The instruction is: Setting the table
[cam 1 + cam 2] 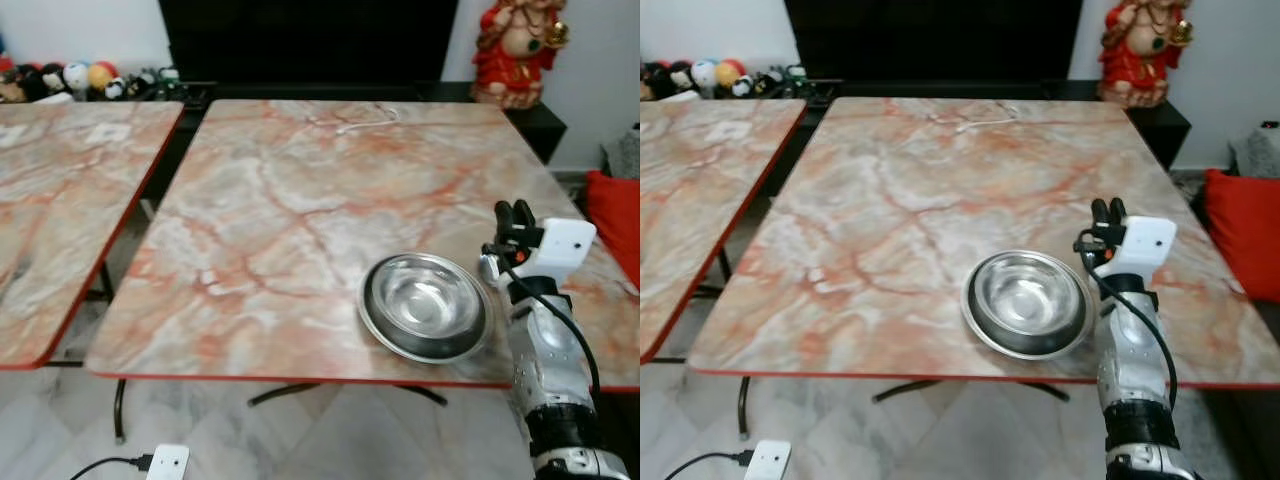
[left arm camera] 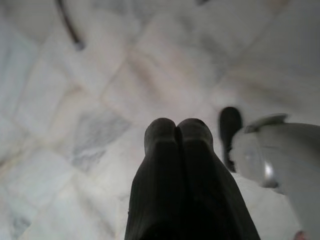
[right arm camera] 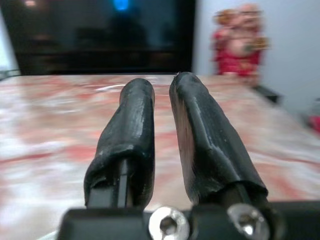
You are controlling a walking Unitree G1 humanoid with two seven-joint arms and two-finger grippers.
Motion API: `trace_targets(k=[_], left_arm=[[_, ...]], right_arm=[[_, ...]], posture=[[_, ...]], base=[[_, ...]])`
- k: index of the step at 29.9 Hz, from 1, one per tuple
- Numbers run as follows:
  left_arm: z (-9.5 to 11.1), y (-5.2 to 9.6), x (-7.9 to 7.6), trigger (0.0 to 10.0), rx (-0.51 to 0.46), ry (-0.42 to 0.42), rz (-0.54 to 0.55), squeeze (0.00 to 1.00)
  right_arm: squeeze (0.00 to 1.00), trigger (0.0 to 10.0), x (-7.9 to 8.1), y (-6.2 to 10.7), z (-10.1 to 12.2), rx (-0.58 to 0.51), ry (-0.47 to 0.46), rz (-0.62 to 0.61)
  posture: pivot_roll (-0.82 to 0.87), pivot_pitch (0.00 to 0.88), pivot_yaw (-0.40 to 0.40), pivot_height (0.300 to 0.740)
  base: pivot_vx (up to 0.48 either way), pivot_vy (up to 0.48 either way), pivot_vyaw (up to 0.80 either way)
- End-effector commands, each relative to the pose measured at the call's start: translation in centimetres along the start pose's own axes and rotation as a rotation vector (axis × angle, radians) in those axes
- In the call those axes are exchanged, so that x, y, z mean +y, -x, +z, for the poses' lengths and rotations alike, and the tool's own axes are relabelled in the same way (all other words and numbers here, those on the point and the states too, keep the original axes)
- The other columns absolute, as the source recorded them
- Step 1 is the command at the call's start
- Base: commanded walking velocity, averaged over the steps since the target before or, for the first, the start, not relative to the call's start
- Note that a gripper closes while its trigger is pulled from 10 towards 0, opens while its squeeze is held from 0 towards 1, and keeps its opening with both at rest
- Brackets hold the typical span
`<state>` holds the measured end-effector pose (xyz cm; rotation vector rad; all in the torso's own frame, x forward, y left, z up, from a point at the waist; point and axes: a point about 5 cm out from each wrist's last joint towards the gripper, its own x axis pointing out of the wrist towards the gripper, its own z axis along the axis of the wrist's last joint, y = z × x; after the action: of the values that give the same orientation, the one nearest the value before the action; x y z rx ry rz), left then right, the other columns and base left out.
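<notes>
While the steel bowl sits empty near the front right edge of the marble-patterned table, the right gripper moves high above the tabletop, fingers nearly together with only a narrow gap and holding nothing. Judging by its thin polished metal, the bowl should be light, rigid and slippery, so the flared rim looks the best place to pinch. The glossy tabletop may let it slide. A second table stands to the left, a red figurine behind. The left gripper hangs closed over the tiled floor.
</notes>
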<state>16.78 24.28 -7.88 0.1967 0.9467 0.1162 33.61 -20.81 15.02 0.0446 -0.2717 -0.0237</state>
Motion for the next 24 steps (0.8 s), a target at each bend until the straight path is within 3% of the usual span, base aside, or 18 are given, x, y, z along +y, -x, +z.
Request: trace_targets(k=[1,18,24], left_arm=[[-0.9,0.2,0.2,10.0,0.035,0.0,0.008,0.0],[-1.0,0.2,0.0,10.0,0.037,-0.002,0.003,0.0],[-1.0,0.2,0.0,10.0,0.039,-0.004,0.002,0.0]], right_arm=[[0.0,10.0,0.1,-0.1,0.6,-0.027,-0.004,0.007],[0.0,10.0,1.0,-0.3,1.0,-0.054,-0.001,0.044],[0.0,10.0,1.5,-0.2,0.6,-0.033,-0.019,0.046]], posture=[[0.03,0.0,0.002,0.74],[0.03,0.0,-0.002,0.74],[0.03,0.0,-0.003,0.74]], base=[[0.0,0.48,0.0],[0.0,0.48,0.0],[0.0,0.48,0.33]])
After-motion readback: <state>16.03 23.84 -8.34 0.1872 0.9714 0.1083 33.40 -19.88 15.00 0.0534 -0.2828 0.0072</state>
